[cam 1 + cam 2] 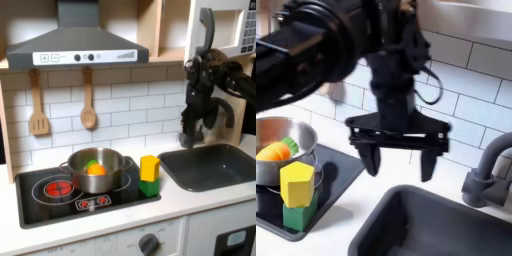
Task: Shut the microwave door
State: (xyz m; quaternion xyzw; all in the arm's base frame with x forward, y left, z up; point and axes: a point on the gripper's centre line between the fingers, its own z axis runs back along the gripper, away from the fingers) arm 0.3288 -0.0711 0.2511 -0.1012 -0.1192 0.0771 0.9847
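End effector [397, 150], fingers apart & empty, hangs over sink [240, 180]. Microwave door [205, 30] juts at an angle from microwave [245, 30], top right of first exterior view. Raise arm, push door's outer face squarely until flush.

I'm seeing the pot [95, 170] sitting on the stove [40, 192], blocks [149, 174] at its 3 o'clock, sink [212, 166] further right.

Both exterior views are evenly and softly lit, low in resolution and slightly blurred, with the dark arm [316, 50] smeared out of focus close to the second exterior view's camera and faint shadows below it.
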